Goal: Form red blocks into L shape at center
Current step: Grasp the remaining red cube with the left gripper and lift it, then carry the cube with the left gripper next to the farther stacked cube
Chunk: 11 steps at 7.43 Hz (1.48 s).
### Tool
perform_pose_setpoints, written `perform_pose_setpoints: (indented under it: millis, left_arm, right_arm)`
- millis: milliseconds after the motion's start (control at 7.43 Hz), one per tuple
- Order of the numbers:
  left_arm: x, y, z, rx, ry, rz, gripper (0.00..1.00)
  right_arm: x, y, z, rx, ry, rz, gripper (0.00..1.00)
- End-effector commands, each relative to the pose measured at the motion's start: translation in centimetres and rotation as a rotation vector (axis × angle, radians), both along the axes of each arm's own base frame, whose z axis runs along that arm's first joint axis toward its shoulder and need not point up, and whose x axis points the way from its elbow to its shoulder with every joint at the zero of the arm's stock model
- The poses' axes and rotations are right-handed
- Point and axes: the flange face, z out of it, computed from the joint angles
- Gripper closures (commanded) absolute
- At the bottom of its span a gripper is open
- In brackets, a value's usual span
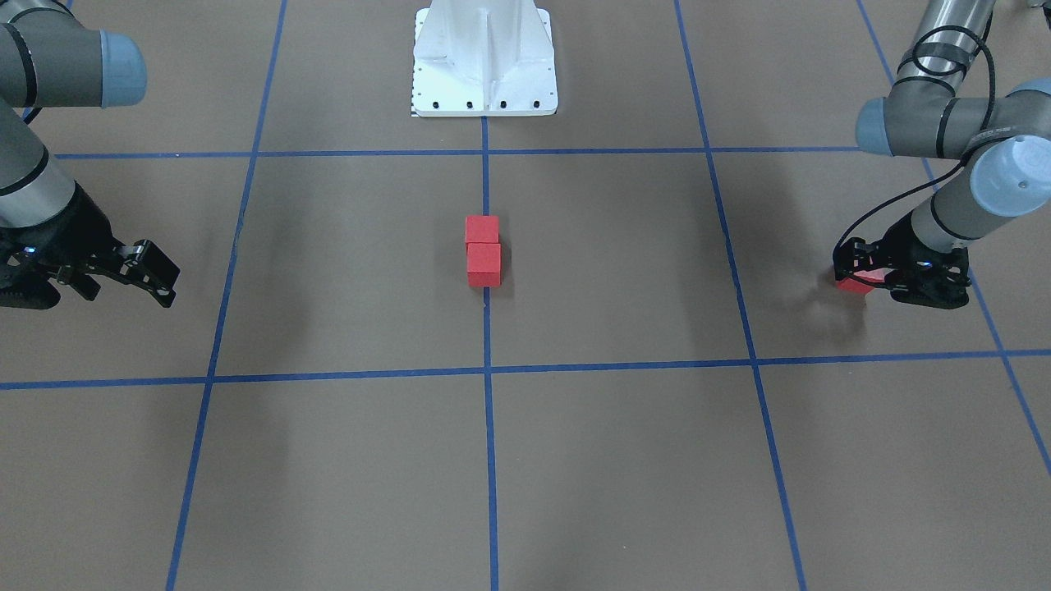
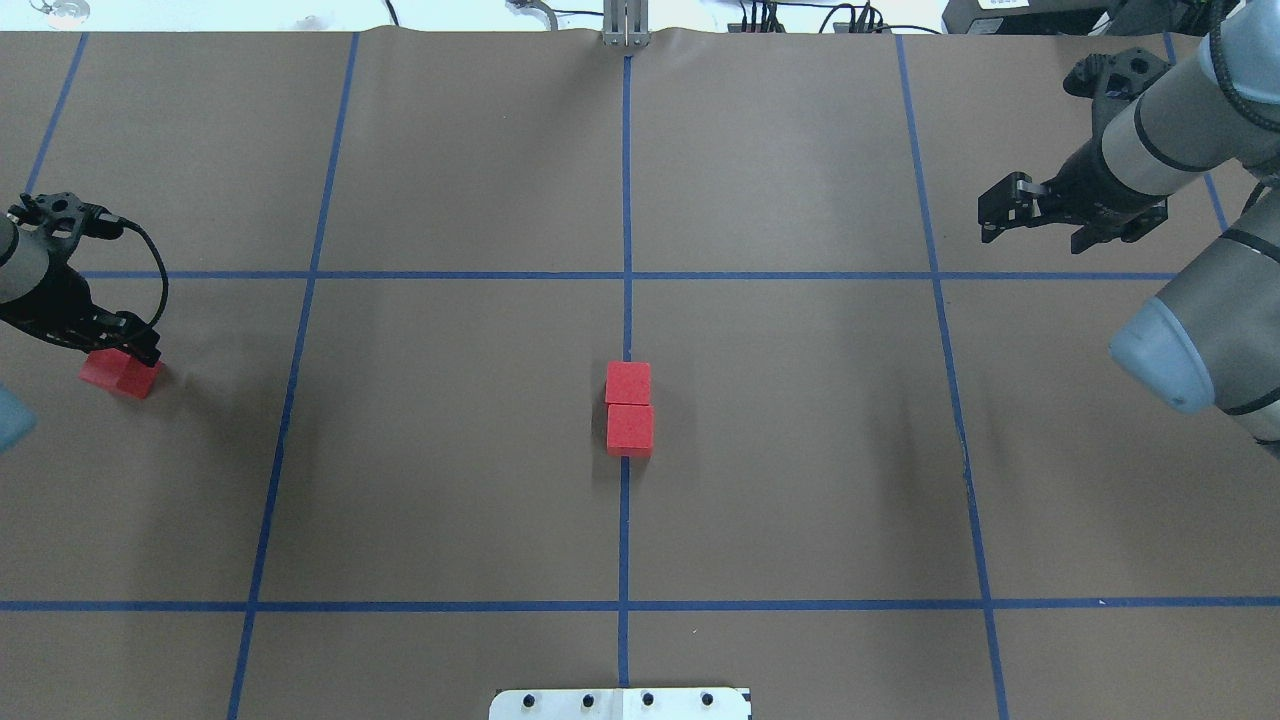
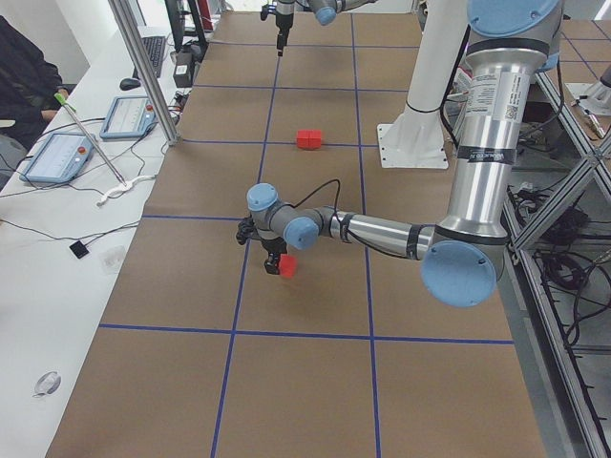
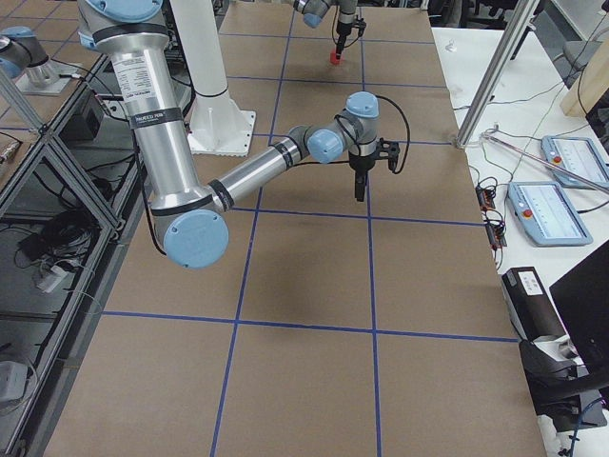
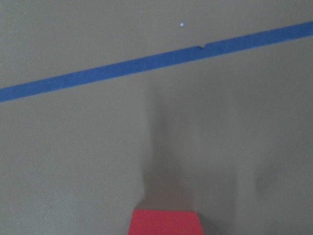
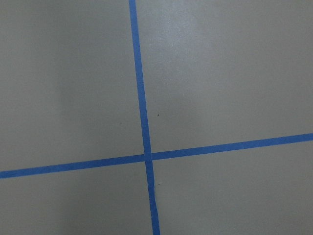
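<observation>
Two red blocks (image 2: 628, 383) (image 2: 630, 428) lie touching in a short line on the centre tape line; they also show in the front view (image 1: 482, 230) (image 1: 484, 264). The third red block (image 2: 120, 372) is at the table's far left, at table level. My left gripper (image 2: 125, 348) is down over it, with the jaws still open around its sides; this shows in the front view (image 1: 866, 275) too. The left wrist view shows the block's top (image 5: 165, 221) at its bottom edge. My right gripper (image 2: 1000, 210) is open and empty, held above the table's far right.
The robot's white base plate (image 1: 484, 90) stands at the table's near middle. Blue tape lines (image 2: 625, 275) divide the brown table into squares. Operator tablets (image 3: 59, 157) and cables lie beyond the far edge.
</observation>
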Motion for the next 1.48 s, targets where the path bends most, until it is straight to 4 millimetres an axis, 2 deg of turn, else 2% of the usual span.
perform_pose_setpoints:
  millis: [0,135,404,538,673,807,942,1076,1211,1345]
  left_arm:
    - [0.4,-1.1,-1.2,0.029,0.017,-0.004,0.96]
    - [-0.4,-1.6,-1.3,0.030,0.018,-0.020,1.00]
    - [-1.2,-2.4,-2.0,0.015,0.016,-0.052,1.00]
    - [-1.1,-4.3,-4.5,-0.124,0.002,-0.208,1.00]
    - [-1.1,-4.3,-7.0,-0.264,0.019,-0.393,1.00]
    - [-0.4,-4.5,-9.8,-0.339,0.048,-0.481,1.00]
    - [2.2,-5.1,-13.0,-0.445,0.072,-0.576,1.00]
    - [8.3,-4.5,-17.9,-0.612,0.067,-0.683,1.00]
    - [13.5,-3.5,-22.1,-0.695,0.061,-0.790,1.00]
    - [15.9,-3.0,-25.7,-0.808,0.078,-0.869,1.00]
  right_arm:
    - [-0.4,0.0,-0.2,0.000,0.011,0.020,0.01]
    - [-0.6,0.1,-0.1,0.001,0.014,0.019,0.01]
    - [-0.6,0.0,-0.2,0.003,0.014,0.020,0.01]
    - [-0.6,0.0,-0.1,0.002,0.016,0.019,0.01]
    - [-0.6,0.0,-0.1,0.002,0.015,0.020,0.01]
    - [-0.8,0.1,-0.1,0.003,0.015,0.016,0.01]
    - [-0.8,0.1,0.2,-0.002,0.018,0.015,0.01]
    - [-0.9,-0.1,0.4,-0.007,0.022,0.015,0.01]
    - [-0.9,-0.1,0.5,-0.008,0.024,0.016,0.01]
    - [-0.9,-0.2,0.6,-0.010,0.025,0.016,0.01]
